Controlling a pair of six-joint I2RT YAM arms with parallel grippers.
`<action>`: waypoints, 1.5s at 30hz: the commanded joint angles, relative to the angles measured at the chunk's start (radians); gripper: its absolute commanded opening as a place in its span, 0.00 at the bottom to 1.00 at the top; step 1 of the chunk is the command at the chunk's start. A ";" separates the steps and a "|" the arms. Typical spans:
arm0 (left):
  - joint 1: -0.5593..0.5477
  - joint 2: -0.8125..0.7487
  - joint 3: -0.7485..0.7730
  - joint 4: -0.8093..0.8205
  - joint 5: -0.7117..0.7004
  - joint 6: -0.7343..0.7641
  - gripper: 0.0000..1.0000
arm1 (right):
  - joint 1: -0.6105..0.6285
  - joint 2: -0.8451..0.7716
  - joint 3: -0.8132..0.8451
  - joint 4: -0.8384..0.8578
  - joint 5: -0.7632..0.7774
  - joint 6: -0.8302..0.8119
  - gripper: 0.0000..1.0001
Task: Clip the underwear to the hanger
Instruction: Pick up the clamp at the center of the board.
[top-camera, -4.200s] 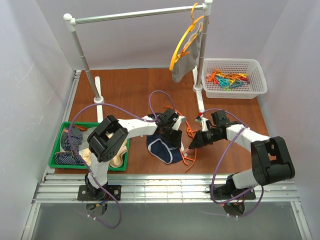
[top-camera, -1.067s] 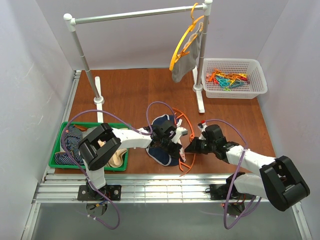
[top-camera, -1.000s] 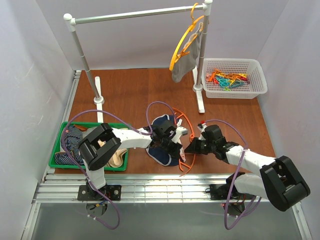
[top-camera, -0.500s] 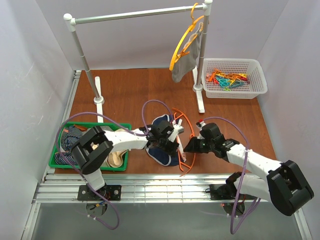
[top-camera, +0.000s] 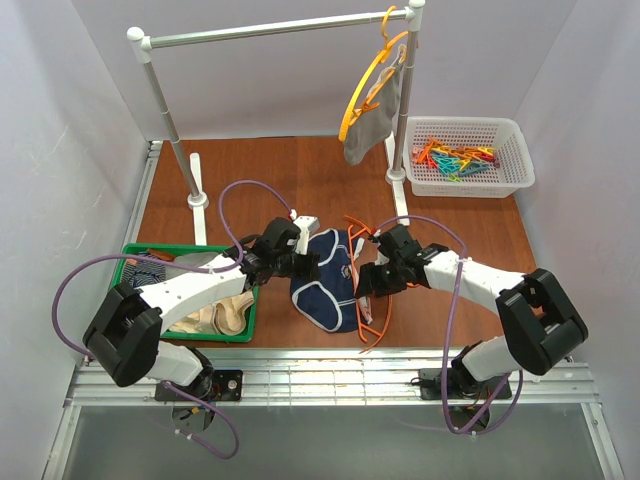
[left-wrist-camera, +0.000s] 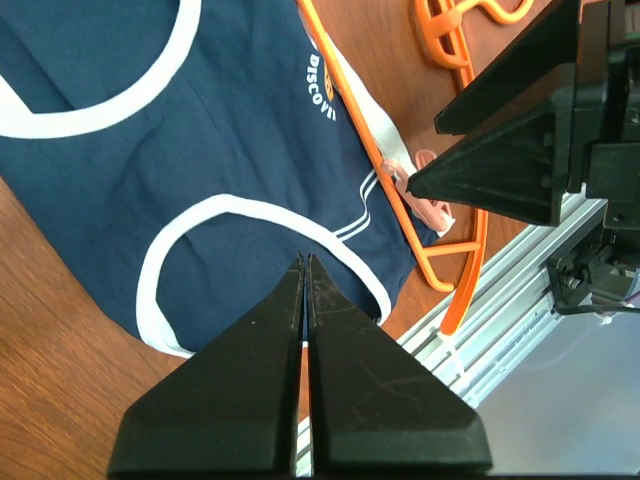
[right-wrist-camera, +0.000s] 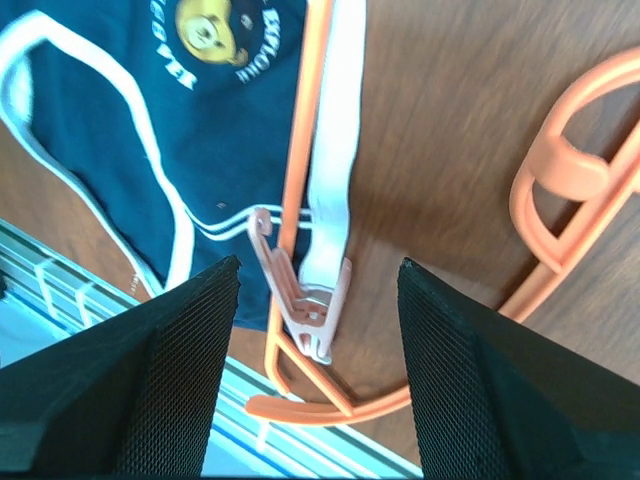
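The navy underwear (top-camera: 322, 278) lies flat on the brown table, with white piping and a white waistband (right-wrist-camera: 335, 130). The red-orange hanger (top-camera: 366, 300) lies along its right edge. A pale pink clip (right-wrist-camera: 303, 290) sits on the hanger bar (right-wrist-camera: 300, 120) and the waistband's end. My right gripper (right-wrist-camera: 318, 272) hovers open over that clip, a finger on each side, touching nothing. My left gripper (left-wrist-camera: 305, 260) is shut and empty above the underwear (left-wrist-camera: 190, 140), at its left edge in the top view. The left wrist view also shows the hanger (left-wrist-camera: 455, 270) and the clip (left-wrist-camera: 425, 195).
A white basket (top-camera: 520, 150) of coloured clips stands at the back right. A green tray (top-camera: 140, 249) with other underwear is at the left. The rack (top-camera: 270, 30) carries a yellow hanger with grey underwear (top-camera: 368, 125); its feet stand on the table behind.
My right gripper has opened and let go of the clip, which stays on the hanger. My left arm has drawn back to the left edge of the underwear.
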 joint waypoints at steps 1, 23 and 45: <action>-0.004 -0.024 -0.016 -0.021 -0.017 -0.019 0.00 | 0.014 0.027 0.065 -0.100 0.005 -0.044 0.57; -0.003 -0.050 -0.045 0.001 -0.020 -0.019 0.00 | 0.129 0.242 0.278 -0.365 0.174 -0.087 0.34; -0.003 -0.049 -0.050 0.012 -0.006 -0.017 0.00 | 0.139 0.248 0.307 -0.309 0.165 -0.081 0.08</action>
